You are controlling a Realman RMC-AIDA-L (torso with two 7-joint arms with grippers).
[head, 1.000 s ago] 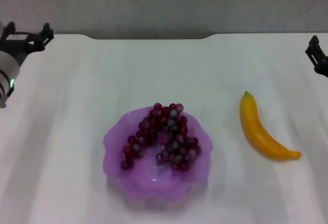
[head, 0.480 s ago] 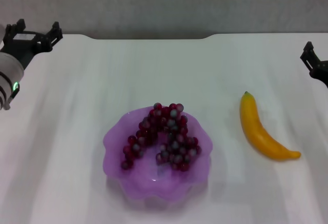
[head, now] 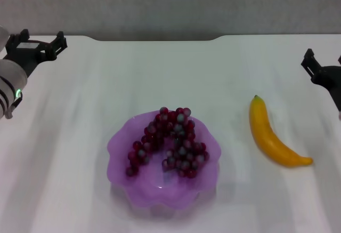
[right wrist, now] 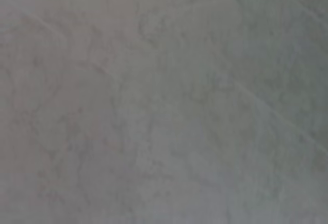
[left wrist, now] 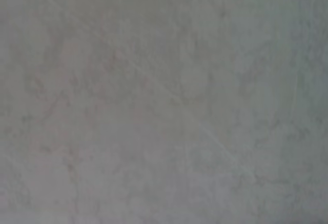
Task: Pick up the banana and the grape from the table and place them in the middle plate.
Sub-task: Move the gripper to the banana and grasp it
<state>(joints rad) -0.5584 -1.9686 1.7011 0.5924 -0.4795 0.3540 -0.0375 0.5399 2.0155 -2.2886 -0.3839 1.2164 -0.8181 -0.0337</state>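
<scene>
Grape (head: 168, 142) lay in middle plate (head: 120, 147); banana (head: 273, 135) on counter (head: 80, 110). Left gripper (head: 40, 43) jaws apart; right gripper (head: 314, 65) jaws unclear.

White desk (head: 80, 137), purple plate (head: 120, 147) near the front middle, banana (head: 272, 137) lying well right of it, apart

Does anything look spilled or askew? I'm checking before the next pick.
Nothing stands out. The grape bunch lies inside the plate, none spilled. The banana lies flat on the table beside the plate, apart from it. Left gripper and right gripper hover at the sides.
</scene>
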